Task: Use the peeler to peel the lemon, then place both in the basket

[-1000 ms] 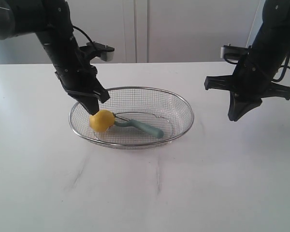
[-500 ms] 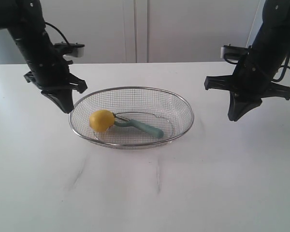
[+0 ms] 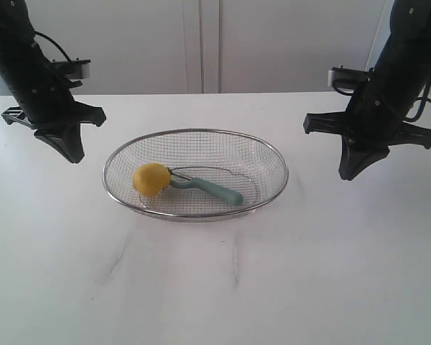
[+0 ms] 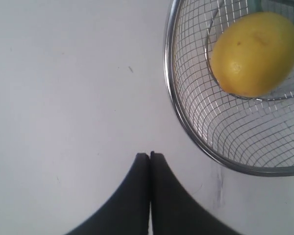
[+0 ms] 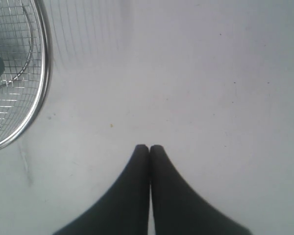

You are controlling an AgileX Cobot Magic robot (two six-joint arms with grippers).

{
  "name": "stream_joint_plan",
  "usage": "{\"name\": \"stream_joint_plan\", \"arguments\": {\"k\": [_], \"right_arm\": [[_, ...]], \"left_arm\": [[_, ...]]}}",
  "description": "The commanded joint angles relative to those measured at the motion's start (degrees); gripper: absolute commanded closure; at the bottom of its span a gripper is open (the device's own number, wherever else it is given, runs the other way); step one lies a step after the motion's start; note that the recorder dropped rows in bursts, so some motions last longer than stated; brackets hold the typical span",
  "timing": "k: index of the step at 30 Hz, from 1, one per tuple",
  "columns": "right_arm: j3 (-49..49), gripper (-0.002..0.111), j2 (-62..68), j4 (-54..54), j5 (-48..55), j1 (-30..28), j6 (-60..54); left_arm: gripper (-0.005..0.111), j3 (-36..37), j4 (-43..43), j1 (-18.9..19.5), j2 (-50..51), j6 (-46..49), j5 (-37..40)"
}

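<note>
The yellow lemon point(image 3: 151, 179) lies in the left part of the silver wire basket point(image 3: 273, 154); the left wrist view shows the lemon point(image 4: 255, 53) inside the basket's rim point(image 4: 172, 103). The teal-handled peeler point(image 3: 214, 188) lies in the basket beside the lemon, its metal head touching it. My left gripper point(image 3: 73, 154) hangs shut and empty over the table, left of the basket point(image 4: 150, 154). My right gripper point(image 3: 347, 175) hangs shut and empty to the right of the basket point(image 5: 149, 147). The right wrist view catches the basket's rim point(image 5: 43, 73).
The white table point(image 3: 215, 287) spreads around the basket, with faint grey smudges in front of it. White cabinet doors point(image 3: 201, 43) stand behind the table's far edge.
My left gripper has pulled away from the lemon, moving left over the bare table. The lemon, peeler and right arm have stayed put.
</note>
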Motion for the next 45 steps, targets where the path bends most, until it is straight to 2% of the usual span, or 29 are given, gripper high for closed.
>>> {"name": "stream_joint_plan", "arguments": {"k": [1, 16, 24, 36, 45], "right_arm": [[-0.16, 0.108, -0.62, -0.37, 0.17, -0.25, 0.02], [-0.16, 0.108, -0.62, -0.37, 0.17, -0.25, 0.02], [-0.16, 0.108, -0.62, -0.37, 0.17, -0.25, 0.02], [-0.16, 0.108, -0.62, -0.37, 0.17, -0.25, 0.02], [-0.16, 0.108, -0.62, -0.37, 0.17, -0.25, 0.02]], "left_arm": [[0.107, -0.28, -0.63, 0.17, -0.71, -0.57, 3.86], [0.107, -0.28, -0.63, 0.17, -0.83, -3.96, 5.53], [0.107, 0.54, -0.63, 0.17, -6.18, -5.24, 5.53], [0.107, 13.12, -0.53, 0.17, -17.92, -5.24, 5.26], [0.107, 24.7, -0.53, 0.17, -27.19, -5.24, -0.96]]}}
